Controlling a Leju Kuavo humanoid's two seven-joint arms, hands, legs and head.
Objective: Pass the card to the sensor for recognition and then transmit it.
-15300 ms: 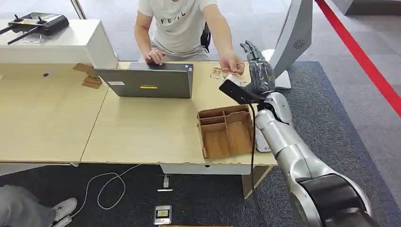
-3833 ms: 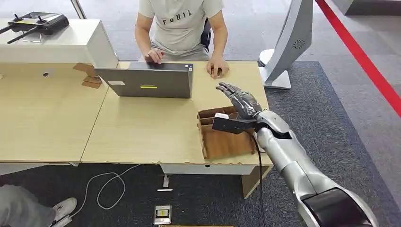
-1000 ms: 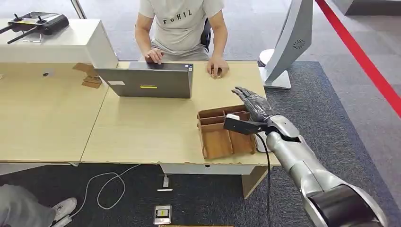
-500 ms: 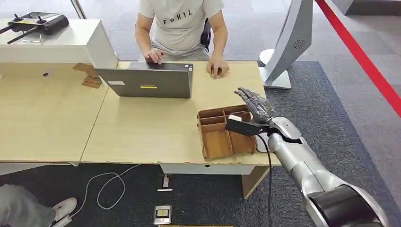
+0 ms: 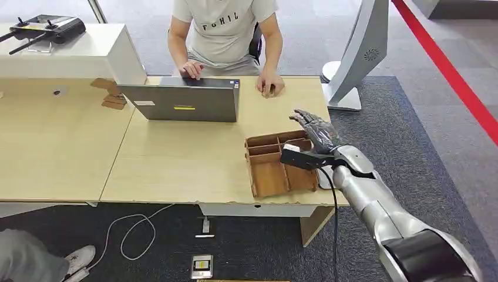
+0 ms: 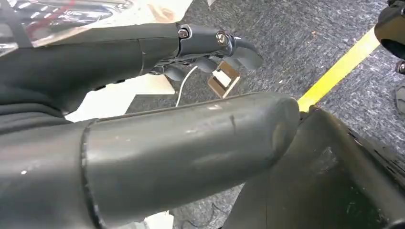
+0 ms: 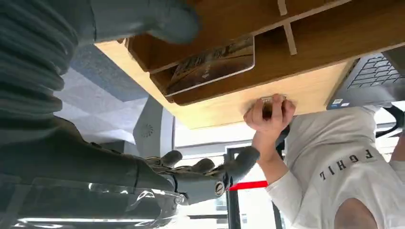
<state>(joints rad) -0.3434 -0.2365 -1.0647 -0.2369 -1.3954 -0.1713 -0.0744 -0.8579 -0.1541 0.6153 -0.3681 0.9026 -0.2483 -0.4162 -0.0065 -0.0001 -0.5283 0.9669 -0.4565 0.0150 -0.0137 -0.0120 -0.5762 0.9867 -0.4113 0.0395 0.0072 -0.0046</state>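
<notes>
A picture card point(image 7: 212, 64) leans in a back compartment of the brown wooden tray point(image 5: 273, 173), as the right wrist view shows. My right hand point(image 5: 314, 130) hovers over the tray's far right corner with its fingers point(image 7: 205, 171) spread and nothing in it. A white flat device point(image 5: 320, 178) lies beside the tray, partly under my forearm. My left hand point(image 6: 191, 43) hangs over the carpet with its fingers stretched out, holding nothing. Across the table a person's hand point(image 5: 270, 86) rests on a small thing.
A grey laptop point(image 5: 188, 101) stands left of the tray, with the seated person point(image 5: 223, 29) behind it. A silver stand point(image 5: 358, 53) rises off the table's far right corner. A white box with a controller point(image 5: 47, 28) sits at the far left.
My right hand came down from the person's hand to the tray, then drew right. Over the last second it has barely moved.
</notes>
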